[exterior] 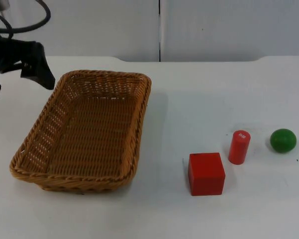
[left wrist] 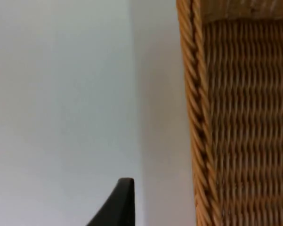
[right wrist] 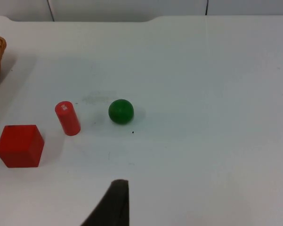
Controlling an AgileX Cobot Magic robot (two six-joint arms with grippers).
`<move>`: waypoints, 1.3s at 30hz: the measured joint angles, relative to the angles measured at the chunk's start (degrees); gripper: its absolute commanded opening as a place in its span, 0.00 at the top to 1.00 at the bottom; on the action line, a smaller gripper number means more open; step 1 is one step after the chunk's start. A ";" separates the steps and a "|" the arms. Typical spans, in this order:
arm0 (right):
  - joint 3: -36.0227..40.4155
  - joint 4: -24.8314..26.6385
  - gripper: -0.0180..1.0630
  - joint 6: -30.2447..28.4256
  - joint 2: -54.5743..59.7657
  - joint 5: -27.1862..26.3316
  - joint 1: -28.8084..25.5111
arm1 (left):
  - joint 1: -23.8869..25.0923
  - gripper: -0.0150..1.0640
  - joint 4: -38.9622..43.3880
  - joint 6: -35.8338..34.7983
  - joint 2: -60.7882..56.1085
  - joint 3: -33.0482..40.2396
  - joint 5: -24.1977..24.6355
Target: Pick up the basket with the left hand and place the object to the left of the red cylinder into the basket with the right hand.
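The wicker basket (exterior: 84, 132) rests flat on the white surface (exterior: 164, 214) toward its left half, one short end pointing at the far edge, nothing inside it. It looks light and fairly stiff, woven with a thick braided rim (left wrist: 193, 117) that should give a firm, non-slip hold; the long left rim, nearest the left end effector (exterior: 37, 69), is the sensible place to take it, with one finger inside the wall and one outside. That left end effector hovers just beyond the basket's far-left corner, apart from the weave, and its fingers stand wide open. In the left wrist view the braided rim runs close by while a black fingertip (left wrist: 117, 205) sits over bare surface beside it, so the pinch is not yet made. Toward the right half of the surface stand a red cube (exterior: 206, 173), a red cylinder (exterior: 239, 147) upright just beside it, and a green ball (exterior: 283, 140) further toward the right edge. The cube is the piece left of the cylinder: rigid, probably light, with flat smooth faces that suit a grip across two opposite sides, though the cylinder stands near enough to be knocked over. The right end effector looks down on these three from well apart, waiting; its finger spacing cannot be judged.
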 measured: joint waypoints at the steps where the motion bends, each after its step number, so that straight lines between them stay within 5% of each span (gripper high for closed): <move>1: 0.00 0.00 0.01 0.00 0.00 0.00 0.00 | 0.00 0.01 0.00 0.00 0.00 0.00 0.00; 21: 0.00 0.00 0.01 0.00 -0.03 0.00 0.00 | 0.00 0.01 0.73 1.30 15.36 -13.72 10.63; 39: 0.00 0.00 0.01 0.00 -0.03 0.00 0.00 | 0.00 0.01 0.73 1.28 23.44 -18.77 12.16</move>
